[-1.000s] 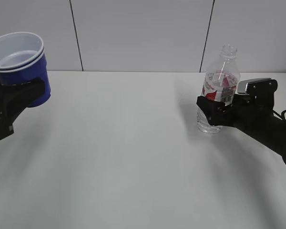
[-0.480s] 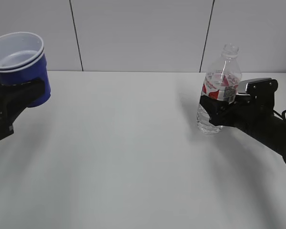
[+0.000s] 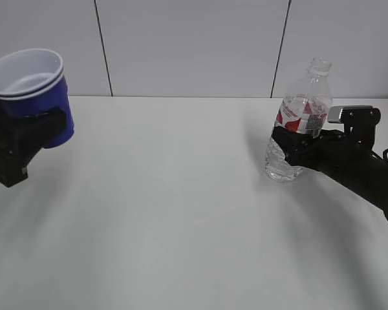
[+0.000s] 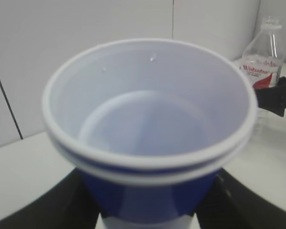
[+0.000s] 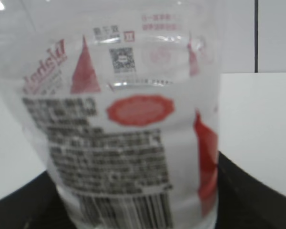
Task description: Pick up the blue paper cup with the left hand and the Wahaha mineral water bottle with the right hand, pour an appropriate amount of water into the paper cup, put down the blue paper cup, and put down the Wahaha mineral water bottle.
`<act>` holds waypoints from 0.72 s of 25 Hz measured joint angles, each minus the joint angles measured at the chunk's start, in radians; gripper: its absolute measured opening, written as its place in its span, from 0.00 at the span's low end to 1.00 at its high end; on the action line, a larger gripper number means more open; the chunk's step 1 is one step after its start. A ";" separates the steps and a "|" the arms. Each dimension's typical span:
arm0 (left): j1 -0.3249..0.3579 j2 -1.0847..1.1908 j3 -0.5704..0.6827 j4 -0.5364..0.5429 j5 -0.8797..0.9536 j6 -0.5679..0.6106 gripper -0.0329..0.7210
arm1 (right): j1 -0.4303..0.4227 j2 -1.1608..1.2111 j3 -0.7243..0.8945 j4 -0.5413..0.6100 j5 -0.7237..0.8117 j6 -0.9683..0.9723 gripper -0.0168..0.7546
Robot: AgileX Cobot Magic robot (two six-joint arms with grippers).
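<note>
Cup (image 3: 32, 84), blue paper, white inside, held clear above the white table (image 3: 181, 213) at far left, the left gripper (image 3: 26, 132) clamped around its lower wall. Bottle (image 3: 299, 123), clear plastic with red-and-white label and open neck, at right, tilted slightly, with the right gripper (image 3: 296, 147) closed around its middle just below the label.

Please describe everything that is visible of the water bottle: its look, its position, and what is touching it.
The Wahaha mineral water bottle is tall, clear, ribbed plastic with a red-and-white label and barcode. Its narrow neck shows no cap. It stands nearly upright at the table's right side. The right hand grips it at the body just below the label; whether its base touches the table is unclear.
</note>
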 joint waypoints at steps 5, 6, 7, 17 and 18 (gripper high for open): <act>0.000 0.221 -0.058 0.000 -0.112 0.000 0.61 | 0.000 -0.034 0.002 0.000 0.041 0.038 0.65; 0.000 0.279 -0.081 -0.002 -0.139 0.000 0.61 | 0.000 -0.047 0.004 0.000 0.051 0.040 0.65; 0.000 0.328 -0.101 -0.002 -0.159 -0.002 0.61 | 0.000 -0.066 0.006 0.000 0.060 0.045 0.65; 0.000 0.702 -0.308 0.249 -0.446 -0.002 0.61 | 0.000 -0.268 -0.014 0.046 0.276 -0.078 0.65; 0.000 0.707 -0.325 0.275 -0.451 -0.002 0.61 | 0.000 -0.276 -0.024 0.044 0.291 -0.094 0.65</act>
